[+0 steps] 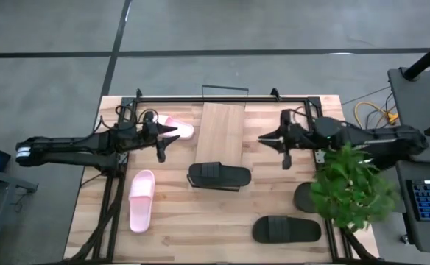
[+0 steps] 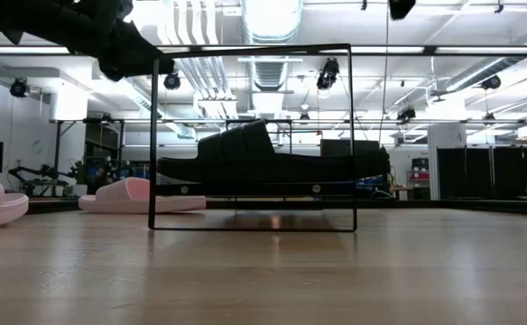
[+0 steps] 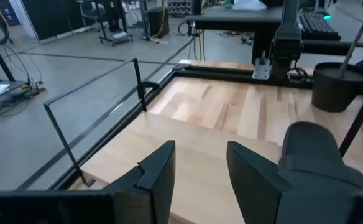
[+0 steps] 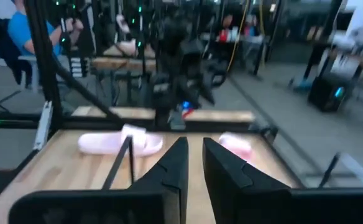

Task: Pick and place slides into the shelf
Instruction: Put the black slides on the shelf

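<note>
Both grippers hang above the wooden worktop (image 1: 274,228) with nothing in them. From the left side the left gripper (image 1: 172,133) reaches in toward the far edge, its two dark fingers (image 3: 160,177) parted by a moderate gap and touching nothing. Opposite it, the right gripper (image 1: 263,139) comes in from the right side, its fingers (image 4: 172,168) drawn nearly together with only a thin slit between them, also empty.

Between the two stands the small shoe shelf with its light-wood rectangular panel (image 1: 220,132) and thin black wire frame (image 2: 250,135), set at the middle of the far edge. One black broad-strapped slide (image 1: 219,177) lies across the near end of that panel. A second black slide (image 1: 287,230) lies on the worktop toward the near right corner. One pale pink slide (image 1: 141,199) lies lengthwise near the left edge, toward the front. The other pale pink slide (image 1: 181,129) sits close to the far edge, just beside the left gripper and partly hidden by it. A green leafy plant in a dark pot (image 1: 347,188) stands at the right edge, under the right arm.
</note>
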Tool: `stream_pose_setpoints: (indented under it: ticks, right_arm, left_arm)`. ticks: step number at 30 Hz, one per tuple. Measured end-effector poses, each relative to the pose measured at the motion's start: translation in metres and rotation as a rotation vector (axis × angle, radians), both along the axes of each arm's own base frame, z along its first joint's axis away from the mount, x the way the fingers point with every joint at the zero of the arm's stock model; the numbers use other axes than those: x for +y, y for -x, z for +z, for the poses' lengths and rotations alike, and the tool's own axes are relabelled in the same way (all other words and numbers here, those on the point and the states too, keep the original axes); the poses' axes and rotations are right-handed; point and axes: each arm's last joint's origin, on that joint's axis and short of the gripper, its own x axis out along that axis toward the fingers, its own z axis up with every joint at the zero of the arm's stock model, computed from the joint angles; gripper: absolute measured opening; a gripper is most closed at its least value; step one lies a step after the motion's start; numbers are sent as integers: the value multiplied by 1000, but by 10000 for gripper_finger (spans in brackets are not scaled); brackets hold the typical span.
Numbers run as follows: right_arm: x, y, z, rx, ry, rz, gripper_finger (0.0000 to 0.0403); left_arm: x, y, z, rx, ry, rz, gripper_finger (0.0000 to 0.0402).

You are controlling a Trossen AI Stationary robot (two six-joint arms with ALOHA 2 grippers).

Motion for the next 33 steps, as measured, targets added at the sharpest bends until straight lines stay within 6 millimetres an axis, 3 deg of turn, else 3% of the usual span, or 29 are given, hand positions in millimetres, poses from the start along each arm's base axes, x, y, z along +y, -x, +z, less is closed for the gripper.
stream_pose_setpoints:
  ticks: [8,20,27,33]
  right_arm:
    - [-9,18,29,-96,87,-104,38]
    - [-17,13,88,-41,158,-141,38]
    - [-16,18,118,54,198,-133,42]
    - [-17,23,140,3,220,-172,50]
  left_arm:
    - [0,-1,4,-35,-29,-4,130]
    - [0,-2,5,-45,-37,-14,130]
    - [-3,-3,7,-64,-28,-108,130]
    - [-5,-5,17,-150,-136,-210,130]
